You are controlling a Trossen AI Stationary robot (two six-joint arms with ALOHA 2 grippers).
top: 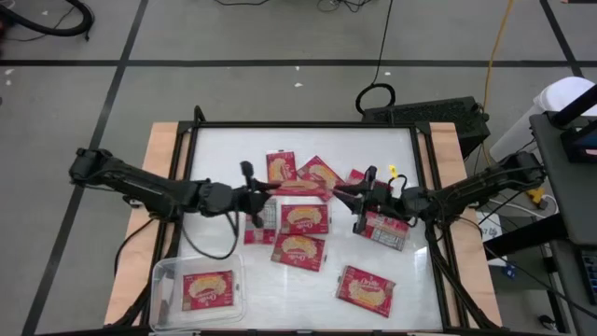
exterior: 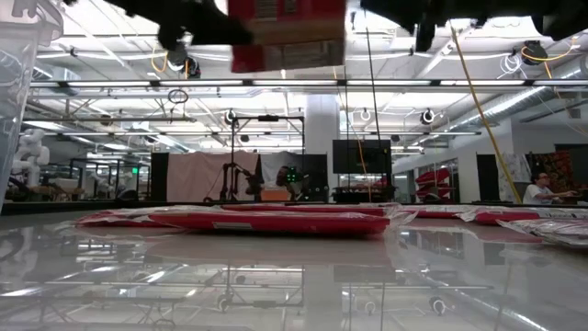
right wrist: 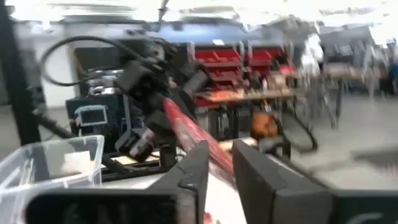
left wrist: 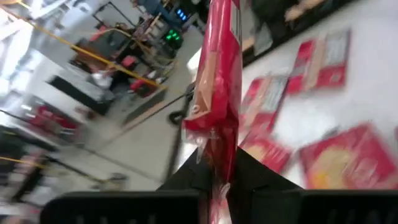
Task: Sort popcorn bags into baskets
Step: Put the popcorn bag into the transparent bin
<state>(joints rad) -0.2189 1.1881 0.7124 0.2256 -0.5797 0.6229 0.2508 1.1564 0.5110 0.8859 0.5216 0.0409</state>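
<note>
White and glossy, the table (top: pixel 410 280) sits on a grey floor crossed by dark lines, with a workshop of racks and screens beyond it. Both arms reach in from the side edges and meet over the middle, where one popcorn bag (top: pixel 300 188) hangs in the air between them, held edge-on. The left pincer (top: pixel 252 201) is closed on one end of it; from its wrist the red packet (left wrist: pixel 217 93) rises straight out from between the dark fingers. The right pincer (top: pixel 359 201) is at the other end, the bag's edge running in between its fingers (right wrist: pixel 196 177), which are partly open. More red bags lie flat around the table's centre, one (top: pixel 366 290) nearer the front edge. The clear basket (top: pixel 168 275) stands at the front left corner with one bag (top: pixel 208 289) lying inside.
</note>
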